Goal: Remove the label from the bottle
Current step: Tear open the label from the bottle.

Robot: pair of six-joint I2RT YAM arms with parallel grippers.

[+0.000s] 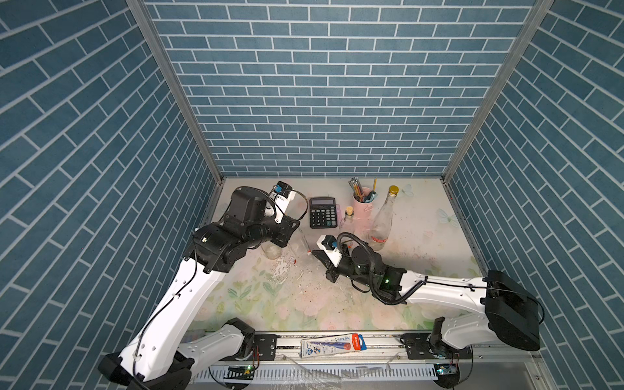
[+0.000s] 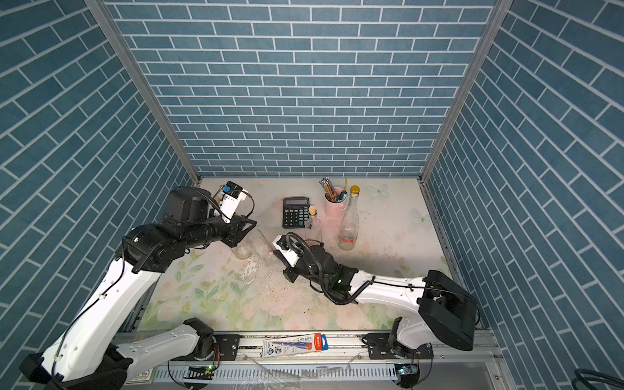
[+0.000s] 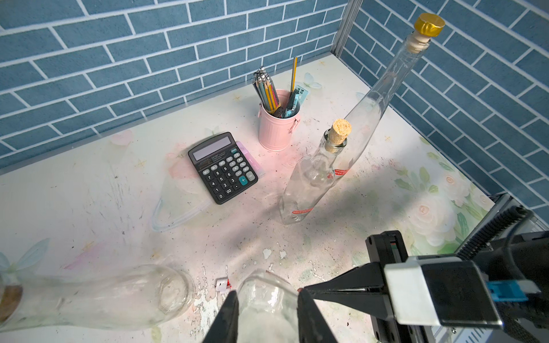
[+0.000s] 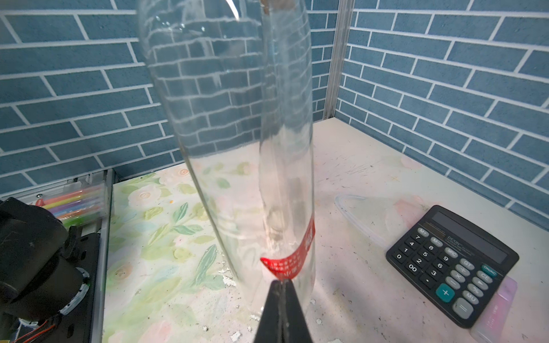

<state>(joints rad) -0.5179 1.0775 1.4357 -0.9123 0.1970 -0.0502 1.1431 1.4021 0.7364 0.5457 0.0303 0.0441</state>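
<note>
My left gripper [image 3: 267, 292] is shut on a clear glass bottle [image 3: 267, 308], one black finger on each side of its neck. In both top views that bottle [image 1: 300, 241] [image 2: 265, 246] leans at the table's middle left, under the left wrist. A red label [image 4: 292, 258] wraps its lower part. My right gripper [image 4: 282, 282] is shut, its tips pinched together on the label's lower edge. A speck of red shows at those tips [image 3: 300, 289] where they touch the glass. From above, the right gripper [image 1: 312, 252] points at the bottle from the right.
A second clear bottle [image 3: 89, 297] stands upright beside the held one. Behind stand a calculator [image 1: 322, 212], a pink pencil cup [image 1: 363, 202], a small corked bottle [image 1: 347, 219] and a tall gold-capped bottle [image 1: 381, 219]. Torn label scraps [image 1: 283, 266] litter the mat.
</note>
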